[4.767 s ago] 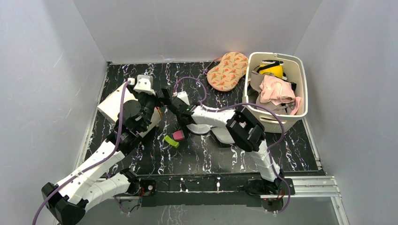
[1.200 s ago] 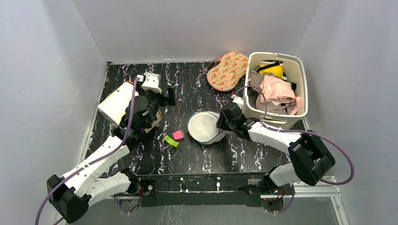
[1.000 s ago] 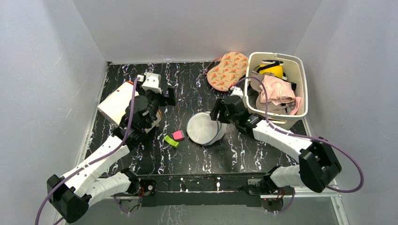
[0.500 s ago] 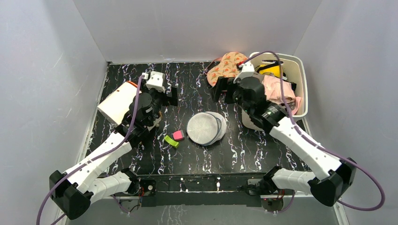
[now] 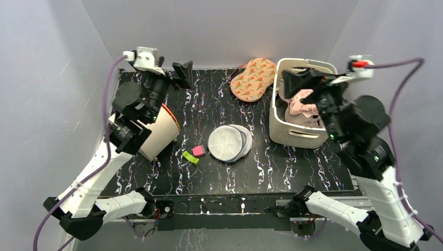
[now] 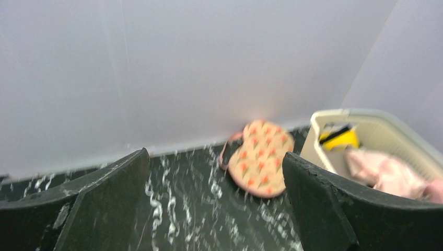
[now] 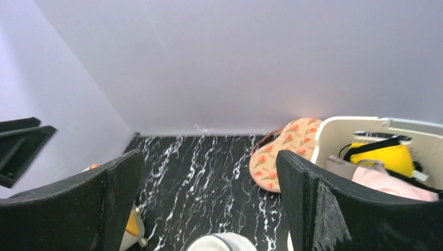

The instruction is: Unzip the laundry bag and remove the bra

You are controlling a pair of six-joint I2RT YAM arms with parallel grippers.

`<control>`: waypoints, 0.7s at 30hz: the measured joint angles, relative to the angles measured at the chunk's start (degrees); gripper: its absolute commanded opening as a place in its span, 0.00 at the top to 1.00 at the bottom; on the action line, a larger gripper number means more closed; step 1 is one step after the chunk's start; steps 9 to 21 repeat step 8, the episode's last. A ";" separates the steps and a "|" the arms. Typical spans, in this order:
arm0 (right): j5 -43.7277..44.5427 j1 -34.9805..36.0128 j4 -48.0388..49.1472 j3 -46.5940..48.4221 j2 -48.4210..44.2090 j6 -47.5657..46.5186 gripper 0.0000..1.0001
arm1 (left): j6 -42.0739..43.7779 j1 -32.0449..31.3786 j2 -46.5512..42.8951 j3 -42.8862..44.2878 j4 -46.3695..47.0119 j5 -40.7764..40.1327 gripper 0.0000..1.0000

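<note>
Both arms are up and away! Your left claw (image 6: 214,157) gapes wide over the far left of the desk (image 5: 292,167), and your right claw (image 7: 209,154) is just as wide above the basket (image 5: 303,137). The laundry bag (image 5: 225,144) lies flat mid-desk, below and between them, with neither arm clearly nearer. The bra (image 5: 254,78) sits far, beside the basket. Half a second ago both claws were lower; the bag hasn't budged.

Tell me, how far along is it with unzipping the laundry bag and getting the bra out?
Looks mostly done: a floral bra lies on the table beside the basket, outside the laundry bag, whose round lid sits offset as if unzipped, though the zip itself is too small to see. In hand: nothing; the left hand and right hand are open, empty and high above the table. Left: seemingly nothing.
</note>
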 measured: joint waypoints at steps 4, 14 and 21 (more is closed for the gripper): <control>2.73 0.00 -0.68 0.59 -4.24 -1.27 0.02 | -0.39 0.00 -1.09 5.86 -1.84 -0.15 0.02; 4.24 0.00 -0.42 -0.37 -5.70 -2.01 0.02 | -1.81 0.00 -1.38 8.92 -6.27 -0.42 0.02; 4.24 0.00 -0.42 -0.37 -5.70 -2.01 0.02 | -1.81 0.00 -1.38 8.92 -6.27 -0.42 0.02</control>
